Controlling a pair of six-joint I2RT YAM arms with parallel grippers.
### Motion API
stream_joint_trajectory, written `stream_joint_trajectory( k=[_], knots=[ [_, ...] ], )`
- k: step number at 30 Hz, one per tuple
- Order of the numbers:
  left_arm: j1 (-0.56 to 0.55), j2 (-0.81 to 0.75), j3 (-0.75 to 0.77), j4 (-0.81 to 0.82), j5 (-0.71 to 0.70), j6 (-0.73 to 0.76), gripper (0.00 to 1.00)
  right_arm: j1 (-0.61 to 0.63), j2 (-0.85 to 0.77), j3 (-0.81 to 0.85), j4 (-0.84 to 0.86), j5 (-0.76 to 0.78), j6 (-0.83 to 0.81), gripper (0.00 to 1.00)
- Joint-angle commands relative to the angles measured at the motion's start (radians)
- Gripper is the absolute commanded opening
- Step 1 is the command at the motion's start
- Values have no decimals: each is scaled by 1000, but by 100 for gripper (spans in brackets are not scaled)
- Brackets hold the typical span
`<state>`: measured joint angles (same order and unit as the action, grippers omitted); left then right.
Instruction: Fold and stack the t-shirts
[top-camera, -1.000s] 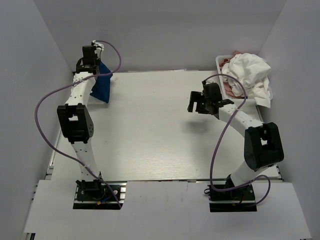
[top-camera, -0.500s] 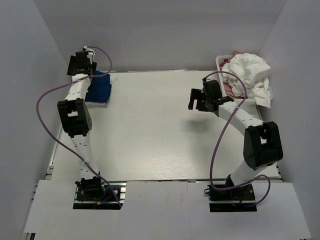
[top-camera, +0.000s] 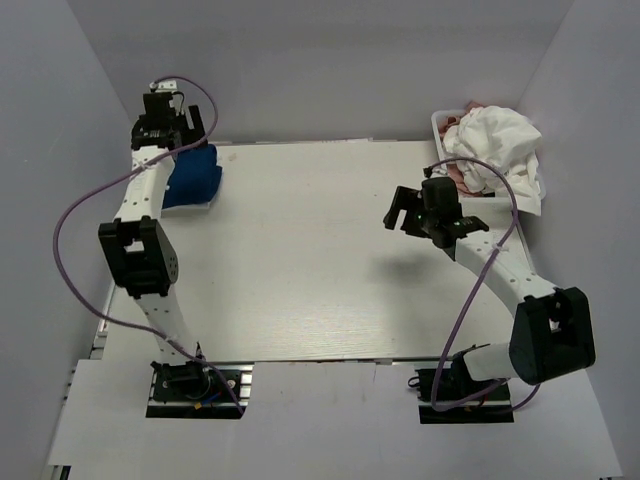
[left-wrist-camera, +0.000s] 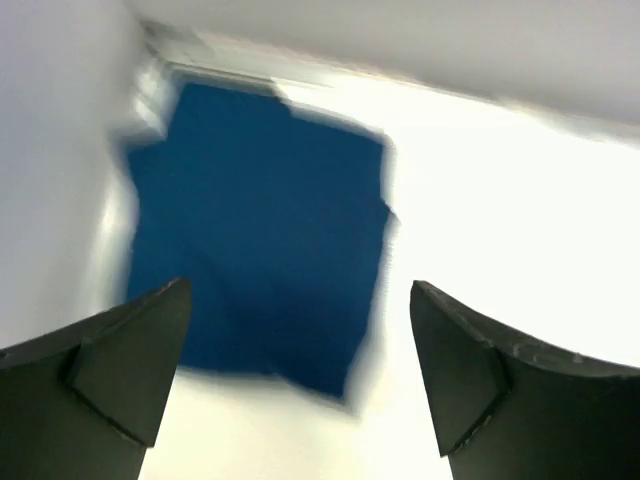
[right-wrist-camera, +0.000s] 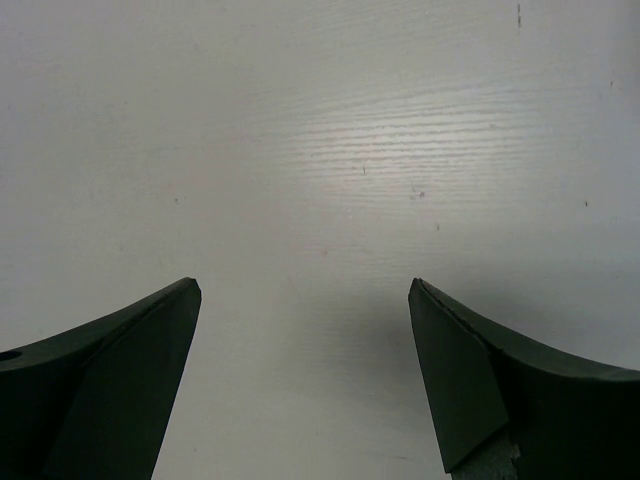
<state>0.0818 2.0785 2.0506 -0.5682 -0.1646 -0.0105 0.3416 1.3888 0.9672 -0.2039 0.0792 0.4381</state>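
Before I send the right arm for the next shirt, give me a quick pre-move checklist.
1. Left claw open and empty: ok.
2. Navy t-shirt on the table, far left corner, free of the claw: ok.
3. Its fold neat: cannot tell, wrist view blurred.
4. Right claw open, empty, above bare table: ok.
5. White t-shirt heaped atop the basket, unobstructed from above: ok.
6. Folding finished: not ok, basket holds unfolded shirts.

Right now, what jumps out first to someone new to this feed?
The navy t-shirt lies folded at the table's far-left corner, with the left gripper open above it. Next comes the white t-shirt, heaped over pink cloth in the basket at the far right. The right gripper hangs open over bare table.
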Motion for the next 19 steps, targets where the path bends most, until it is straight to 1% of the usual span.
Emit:
stream_joint_trajectory(
  k=[1, 2, 3, 4, 5, 7, 8, 9, 10, 11, 12, 13, 14, 15, 17, 19],
  knots=[
    [-56, -321, -295, 5, 250, -279, 100, -3, -68, -61, 17, 5, 62, 90],
    [-107, -396, -510, 61, 264, -345, 100, -1, -120, -112, 17, -1, 60, 90],
    [-137, -473, -620, 127, 284, -362, 100, -1, -138, -128, 24, -1, 65, 90],
    [-166, -547, -720, 245, 309, -376, 100, -1, -158, -146, 21, -1, 67, 90],
    [-212, -686, -912, 307, 360, -422, 100, -3, -218, -201, 24, 13, 76, 90],
    [-246, -800, -1062, 416, 422, -422, 100, -3, -281, -231, 3, 25, 94, 90],
    [-285, -933, -1201, 416, 434, -445, 100, -1, -350, -295, 6, 13, 118, 90],
    [-286, -934, -1202, 416, 435, -445, 100, -1, -372, -320, 14, 13, 119, 90],
    [-286, -972, -1265, 383, 397, -445, 100, -1, -396, -365, 36, 8, 137, 90],
    [-298, -1010, -1290, 367, 372, -457, 100, -1, -442, -393, 52, 1, 146, 90],
    [-298, -1073, -1306, 351, 340, -468, 100, -4, -489, -460, 69, 2, 162, 90],
    [-298, -1101, -1322, 337, 288, -468, 100, -3, -508, -479, 116, 2, 177, 90],
    [-310, -1121, -1348, 337, 271, -479, 100, 16, -545, -495, 123, 10, 186, 90],
    [-310, -1141, -1359, 337, 270, -489, 100, -1, -559, -504, 129, 27, 182, 90],
    [-310, -1163, -1373, 367, 301, -490, 100, -1, -617, -535, 149, 13, 171, 90],
    [-310, -1154, -1363, 367, 312, -490, 100, 0, -631, -527, 135, 21, 157, 90]
  ],
)
